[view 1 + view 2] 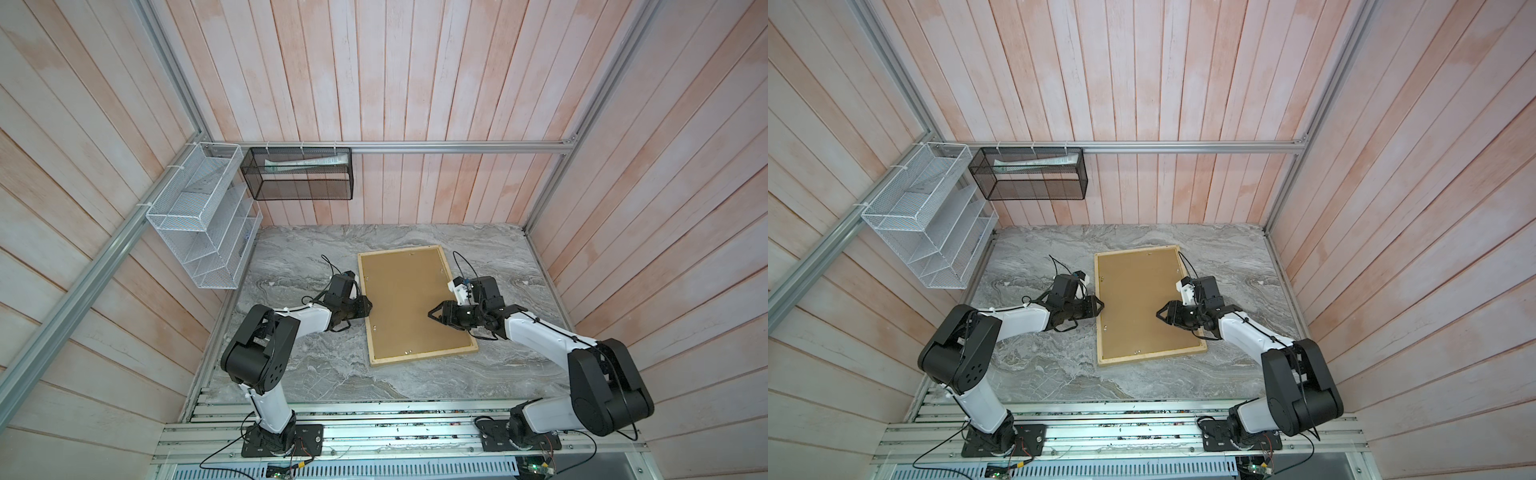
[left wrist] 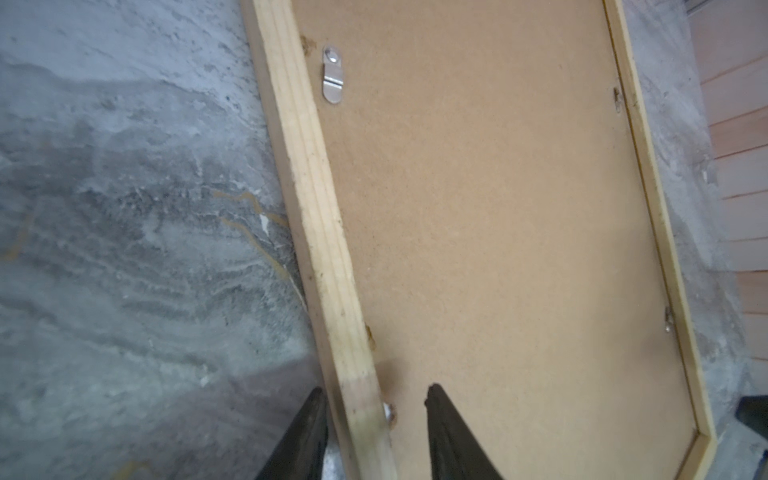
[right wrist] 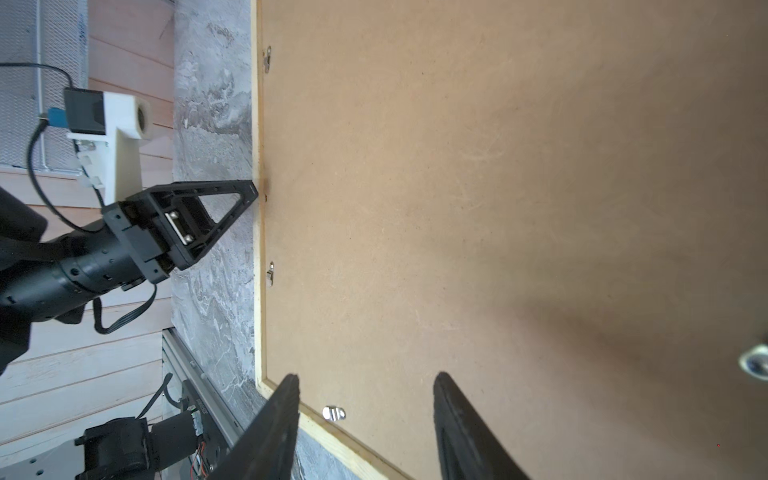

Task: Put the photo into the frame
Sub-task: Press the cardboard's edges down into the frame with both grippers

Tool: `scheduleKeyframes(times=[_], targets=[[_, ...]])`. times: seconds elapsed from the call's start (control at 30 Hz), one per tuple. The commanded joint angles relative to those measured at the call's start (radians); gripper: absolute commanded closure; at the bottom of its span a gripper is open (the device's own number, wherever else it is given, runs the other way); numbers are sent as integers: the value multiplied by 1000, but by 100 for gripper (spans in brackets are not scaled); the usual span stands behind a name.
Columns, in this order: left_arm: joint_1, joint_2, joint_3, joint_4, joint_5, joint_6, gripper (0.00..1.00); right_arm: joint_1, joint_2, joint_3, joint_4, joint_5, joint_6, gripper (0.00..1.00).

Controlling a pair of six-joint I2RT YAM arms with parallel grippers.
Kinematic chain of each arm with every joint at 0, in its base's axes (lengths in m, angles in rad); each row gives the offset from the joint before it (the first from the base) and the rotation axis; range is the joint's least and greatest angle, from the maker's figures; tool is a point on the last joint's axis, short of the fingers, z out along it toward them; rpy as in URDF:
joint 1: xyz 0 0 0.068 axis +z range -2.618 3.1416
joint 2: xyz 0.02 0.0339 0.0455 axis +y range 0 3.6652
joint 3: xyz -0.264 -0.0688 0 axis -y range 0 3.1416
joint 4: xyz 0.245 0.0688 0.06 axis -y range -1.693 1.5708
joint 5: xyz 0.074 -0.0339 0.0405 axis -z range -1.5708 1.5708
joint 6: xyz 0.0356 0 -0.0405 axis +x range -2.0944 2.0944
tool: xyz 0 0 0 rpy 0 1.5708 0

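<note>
Because the large rectangular frame (image 1: 424, 356) of thin pale wood lies face down in the middle of the grey marbled bench (image 1: 316, 374), we see only its back, filled by the plain brown backing board (image 1: 409, 299). We cannot find the waterfall photo anywhere. It may lie under that board, though nothing visible confirms it. Our left pincer (image 1: 369, 306) sits at the frame's left rail, spread, one finger outside the wood and one over the board, pinching nothing. We judge it is placed to steady the frame or work one of the small silver turn clips (image 2: 332, 75) along that rail. Our right pincer (image 1: 431, 314), right of centre, hovers spread and empty above the board, likely to press it flat.
</note>
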Motion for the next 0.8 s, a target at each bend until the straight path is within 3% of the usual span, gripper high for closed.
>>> scheduleKeyframes(times=[0.0,0.23,0.47,0.77], targets=[[-8,-14,17,-9,-23,11,57,48,46,59,14,40,-5,51],[-17,-11,10,-17,-58,10,61,149,154,172,-47,167,-27,59],[-19,-14,-5,-1,-56,15,67,241,262,275,-28,155,-26,61],[-22,4,-47,67,-17,8,71,241,375,424,9,154,-75,55]])
